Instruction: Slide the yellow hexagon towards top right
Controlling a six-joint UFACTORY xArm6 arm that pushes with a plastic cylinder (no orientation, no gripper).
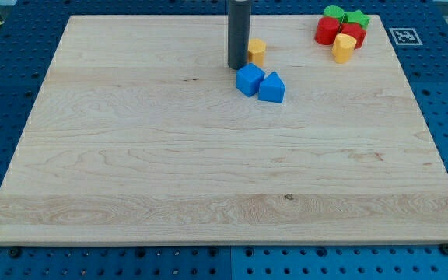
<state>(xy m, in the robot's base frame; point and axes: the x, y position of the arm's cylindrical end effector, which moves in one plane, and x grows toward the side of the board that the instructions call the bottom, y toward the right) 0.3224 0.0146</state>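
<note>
The yellow hexagon [257,51] sits near the view's top, a little right of centre, on the wooden board [208,171]. My tip [237,67] rests on the board touching the hexagon's left side. The dark rod rises from it out of the view's top and hides a sliver of the hexagon's left edge.
A blue cube [249,79] and a blue triangular block [271,87] lie just below the hexagon. At the top right corner a cluster holds a red block [327,30], another red block [353,35], a green round block [334,12], a green star [356,17] and a second yellow block [344,47].
</note>
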